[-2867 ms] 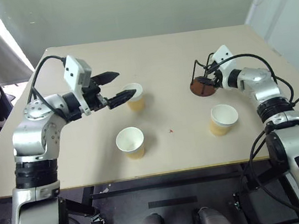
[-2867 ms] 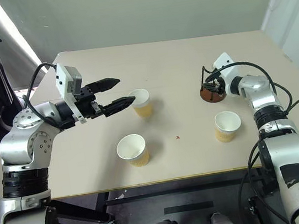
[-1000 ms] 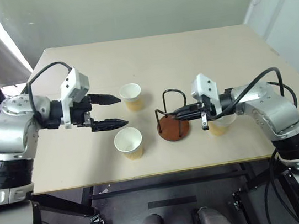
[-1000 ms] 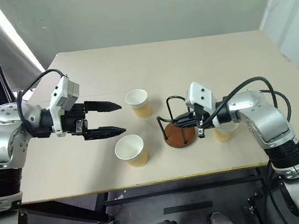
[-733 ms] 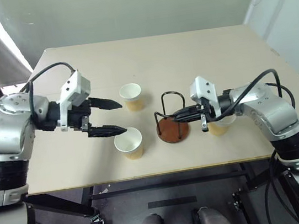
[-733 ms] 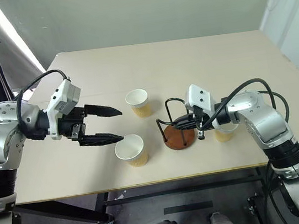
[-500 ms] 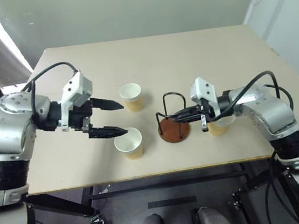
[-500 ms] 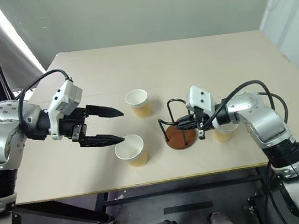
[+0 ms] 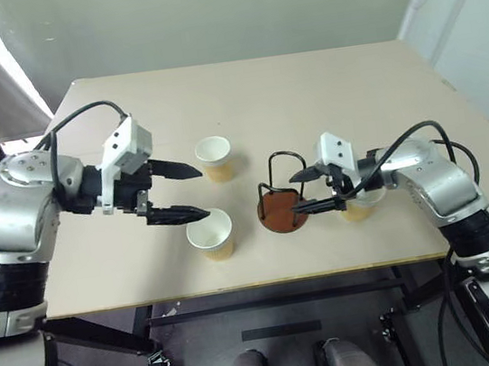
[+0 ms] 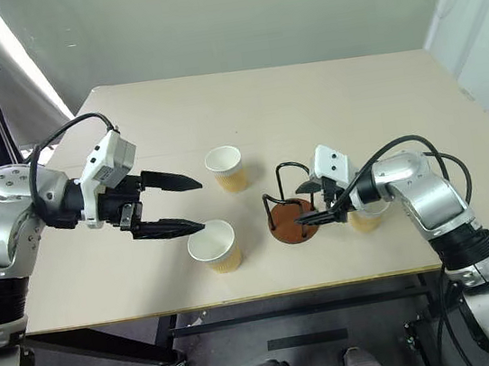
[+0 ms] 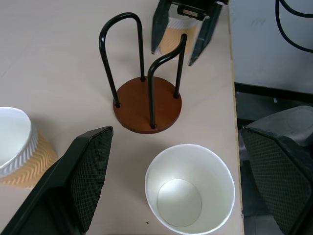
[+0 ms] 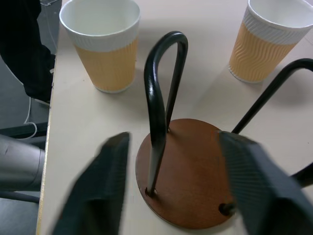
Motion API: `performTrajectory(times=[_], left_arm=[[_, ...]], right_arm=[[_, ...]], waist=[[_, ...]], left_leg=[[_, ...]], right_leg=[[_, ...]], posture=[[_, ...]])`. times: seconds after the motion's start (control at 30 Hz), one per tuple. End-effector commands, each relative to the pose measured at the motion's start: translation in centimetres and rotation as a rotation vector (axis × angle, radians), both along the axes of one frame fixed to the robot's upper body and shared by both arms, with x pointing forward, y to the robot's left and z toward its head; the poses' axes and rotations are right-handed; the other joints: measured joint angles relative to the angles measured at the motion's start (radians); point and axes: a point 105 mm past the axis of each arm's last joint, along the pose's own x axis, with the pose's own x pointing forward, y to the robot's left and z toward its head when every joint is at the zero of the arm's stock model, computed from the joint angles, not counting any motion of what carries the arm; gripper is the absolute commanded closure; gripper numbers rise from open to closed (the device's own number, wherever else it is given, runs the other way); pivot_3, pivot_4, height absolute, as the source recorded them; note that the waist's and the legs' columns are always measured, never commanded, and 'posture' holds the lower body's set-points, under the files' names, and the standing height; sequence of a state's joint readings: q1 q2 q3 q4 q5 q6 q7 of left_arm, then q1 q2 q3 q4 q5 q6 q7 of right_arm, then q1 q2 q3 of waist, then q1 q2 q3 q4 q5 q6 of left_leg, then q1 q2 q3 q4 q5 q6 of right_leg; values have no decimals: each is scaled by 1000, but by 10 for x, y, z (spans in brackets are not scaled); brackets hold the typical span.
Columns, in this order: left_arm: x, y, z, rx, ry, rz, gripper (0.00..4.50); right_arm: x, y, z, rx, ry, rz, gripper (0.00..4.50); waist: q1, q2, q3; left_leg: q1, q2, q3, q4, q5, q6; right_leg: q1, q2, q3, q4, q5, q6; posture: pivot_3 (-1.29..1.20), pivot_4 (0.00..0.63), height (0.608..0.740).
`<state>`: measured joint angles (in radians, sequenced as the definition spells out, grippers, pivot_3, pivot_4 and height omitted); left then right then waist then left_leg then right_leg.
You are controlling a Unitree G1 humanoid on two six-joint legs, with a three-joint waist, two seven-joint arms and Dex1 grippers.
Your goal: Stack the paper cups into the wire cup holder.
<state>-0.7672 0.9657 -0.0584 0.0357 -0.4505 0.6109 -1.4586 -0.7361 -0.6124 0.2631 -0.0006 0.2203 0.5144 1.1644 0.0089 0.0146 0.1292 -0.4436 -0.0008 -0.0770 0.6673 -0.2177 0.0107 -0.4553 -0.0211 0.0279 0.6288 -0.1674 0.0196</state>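
Three paper cups stand upright and empty on the counter (image 9: 321, 81), none of them in the wire cup holder (image 9: 281, 201). The wire cup holder stands upright near the front edge of the counter, between the two arms, its round reddish-brown base flat on the surface and its black wire loops rising from it. The first cup (image 9: 215, 158) stands towards the middle of the counter, on the robot's left of the holder and farther back. The second cup (image 9: 211, 234) stands near the front edge, on the robot's left of the holder and well apart from it. The third cup (image 9: 354, 207) stands just behind the right arm on the holder's right side (largely hidden in the head views; in the left wrist view it shows between the right fingers). The left hand (image 9: 189, 192) points towards the holder with its two black fingers spread wide and holds nothing; its lower fingertip hangs just above the rim of the second cup, and whether it touches cannot be told. The right hand (image 9: 301, 192) is at the holder with its fingers apart, one on either side of the wire loops, and it is not clamped on the wire.
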Motion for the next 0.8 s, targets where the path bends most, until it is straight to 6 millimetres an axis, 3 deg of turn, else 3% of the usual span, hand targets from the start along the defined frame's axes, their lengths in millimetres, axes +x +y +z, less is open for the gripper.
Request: performTrajectory(times=[0.03,0.07,0.4,0.67,0.8], left_arm=[[-3,-2,10,-8,-47,-15,0],[-3,-3,10,-11,-45,-15,0],[-4,-2,7,-6,-44,-13,0],[-8,-6,6,22,-48,-49,0],[-15,-4,-9,145,-53,-97,0]], right_arm=[[4,0,17,8,-68,-8,309],[5,-2,23,26,-66,-26,13],[6,-29,61,90,-90,-135,13],[-12,-40,85,114,-104,-119,13],[-29,-39,101,140,-100,-60,13]], waist=[[0,0,0],[0,0,0],[1,0,0],[1,0,0],[0,0,0]], left_leg=[[0,0,0,0,0,0],[0,0,0,0,0,0],[0,0,0,0,0,0],[0,0,0,0,0,0],[0,0,0,0,0,0]], right_leg=[[0,0,0,0,0,0],[0,0,0,0,0,0],[0,0,0,0,0,0],[0,0,0,0,0,0],[0,0,0,0,0,0]], posture=[[0,150,740],[0,150,740],[0,150,740],[0,150,740],[0,150,740]])
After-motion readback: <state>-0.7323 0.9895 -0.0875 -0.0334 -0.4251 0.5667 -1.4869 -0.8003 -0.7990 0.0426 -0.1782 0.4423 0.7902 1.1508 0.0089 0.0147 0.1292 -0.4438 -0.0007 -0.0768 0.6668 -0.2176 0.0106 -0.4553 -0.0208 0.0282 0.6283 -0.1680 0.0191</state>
